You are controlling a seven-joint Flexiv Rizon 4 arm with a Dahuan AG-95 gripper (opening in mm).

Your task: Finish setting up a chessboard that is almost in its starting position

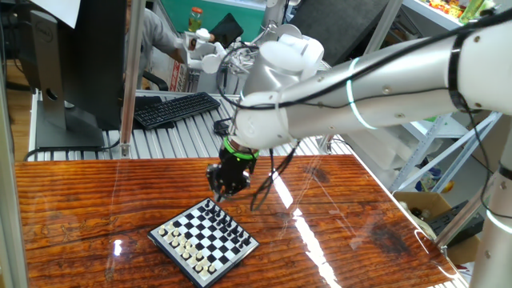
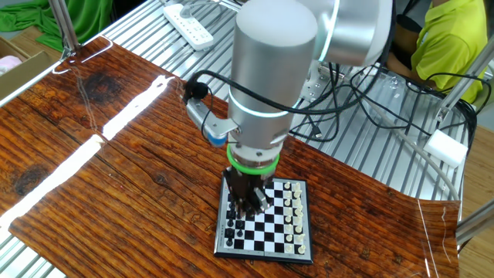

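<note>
The chessboard [image 1: 210,238] is a small black-and-white board with a dark rim, lying on the wooden table near its front edge. Tiny black pieces [image 1: 232,226] line its far-right edge and white pieces [image 1: 186,250] its near-left edge. It also shows in the other fixed view [image 2: 272,228], with white pieces [image 2: 295,216] on the right and black pieces [image 2: 231,224] on the left. My gripper [image 1: 218,192] points down just above the board's black-piece side [image 2: 248,204]. Its dark fingers stand close together. Whether they hold a piece is hidden.
A keyboard [image 1: 176,108] and a monitor [image 1: 72,64] stand on the metal bench behind the table. A power strip [image 2: 189,23] and loose cables [image 2: 363,96] lie there too. A person in a yellow-green shirt [image 2: 448,38] sits behind. A cardboard box [image 1: 424,210] is at the right.
</note>
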